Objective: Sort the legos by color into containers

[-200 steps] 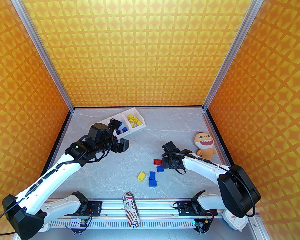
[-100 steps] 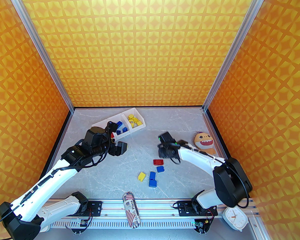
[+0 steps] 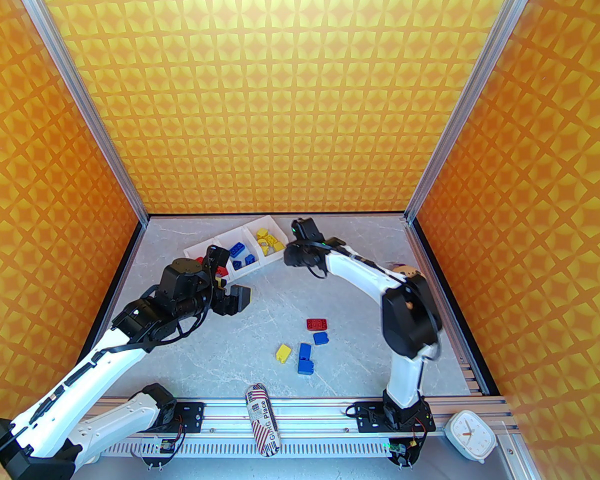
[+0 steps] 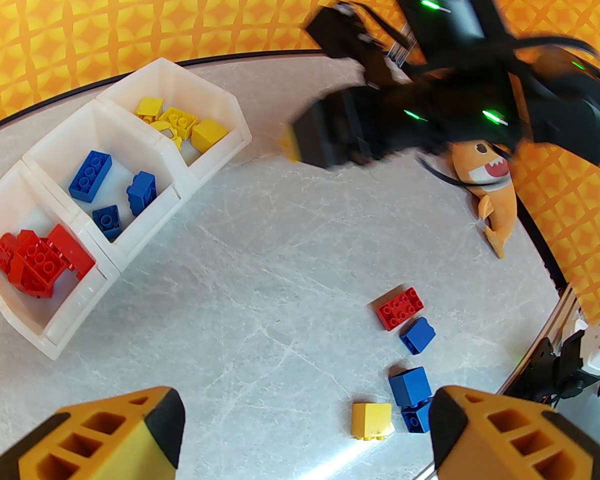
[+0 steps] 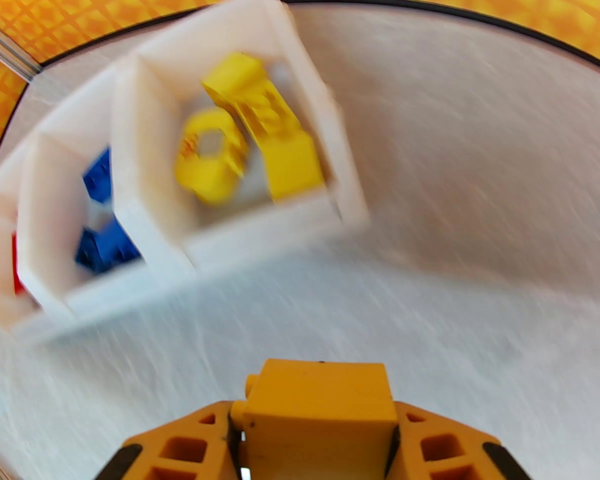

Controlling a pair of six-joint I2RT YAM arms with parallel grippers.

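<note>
Carrying a yellow brick [image 5: 320,405], clamped by its sides in the right pincer [image 5: 316,435]. Transport step, by judgement: pick done, drop not yet made.

Just ahead of that pincer and a little left: the end compartment [image 5: 352,193] of the three joined white bins [image 3: 207,242], with several yellow ones inside. Beyond it the blue compartment, then the red. From above, pincer just beside the tray's right end, not over the opening. Wrist picture smeared, so gap to the rim hard to tell.

Next, likely: bring the brick over the yellow compartment, clear of the rim, then part the jaws. Some risk of a bounce off the pile inside, or a drop onto the divider.

Left pincer [image 4: 305,418] wide apart, empty, hovering over the worktop [image 4: 260,268] near the tray's red end. Ahead and right of it, loose: one red brick [image 4: 400,309], three blue bricks [image 4: 417,335], two of them touching, and a loose yellow brick [image 4: 372,420]. Five left to sort, at a guess.
</note>
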